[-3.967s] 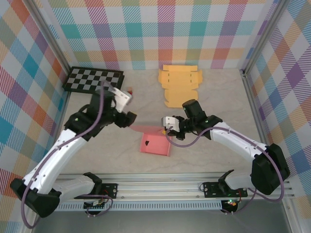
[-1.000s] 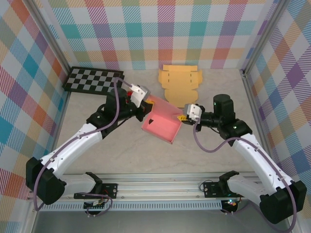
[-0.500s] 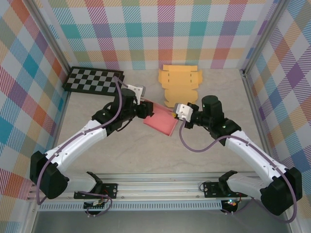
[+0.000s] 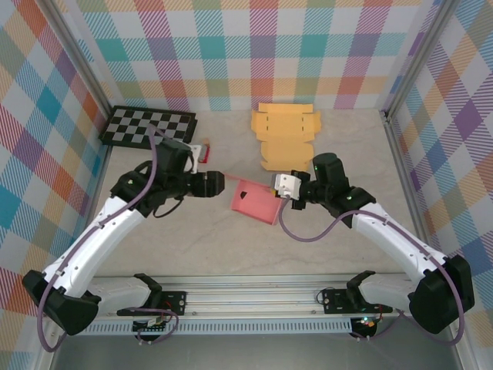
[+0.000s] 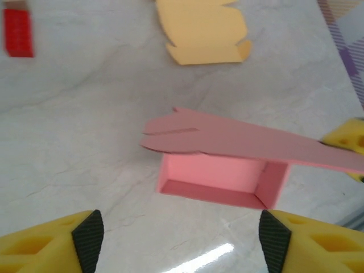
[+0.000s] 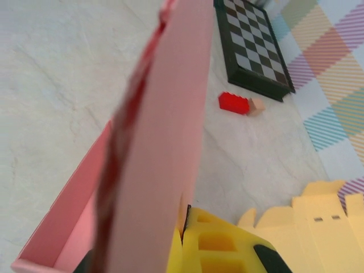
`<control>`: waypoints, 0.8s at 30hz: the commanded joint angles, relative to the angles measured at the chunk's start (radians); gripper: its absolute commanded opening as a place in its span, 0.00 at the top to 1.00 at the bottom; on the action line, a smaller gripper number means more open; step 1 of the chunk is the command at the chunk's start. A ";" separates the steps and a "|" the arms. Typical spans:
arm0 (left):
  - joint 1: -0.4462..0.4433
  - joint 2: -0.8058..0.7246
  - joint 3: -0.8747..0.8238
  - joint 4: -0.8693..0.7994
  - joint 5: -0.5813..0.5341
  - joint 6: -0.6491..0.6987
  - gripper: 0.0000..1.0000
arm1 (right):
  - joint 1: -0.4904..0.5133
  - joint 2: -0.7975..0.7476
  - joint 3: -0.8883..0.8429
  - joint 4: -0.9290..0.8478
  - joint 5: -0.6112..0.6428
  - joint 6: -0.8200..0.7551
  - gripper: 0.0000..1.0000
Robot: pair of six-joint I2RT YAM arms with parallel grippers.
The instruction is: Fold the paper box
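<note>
The pink paper box (image 4: 256, 204) rests on the table at the centre, tray open and its lid (image 5: 244, 140) raised over it. My right gripper (image 4: 280, 188) is shut on the lid's right edge; in the right wrist view the lid (image 6: 165, 136) stands edge-on, pinched against a yellow finger (image 6: 222, 244). My left gripper (image 4: 215, 183) is open just left of the box and apart from it. Its two fingertips (image 5: 88, 247) frame bare table in front of the box's open tray (image 5: 216, 177), with nothing between them.
A flat yellow box blank (image 4: 285, 135) lies behind the pink box. A checkerboard (image 4: 150, 126) sits at the back left, with a small red brick (image 4: 207, 145) near it. Metal frame rails line both sides and the near edge.
My left gripper has let go of the box, opened and drawn back to the left. The right gripper has kept its hold and brought the box down toward the table's centre.
</note>
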 commanded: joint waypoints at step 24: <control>-0.021 0.330 0.061 0.075 0.181 -0.364 0.14 | 0.009 0.116 -0.018 0.054 -0.087 0.019 1.00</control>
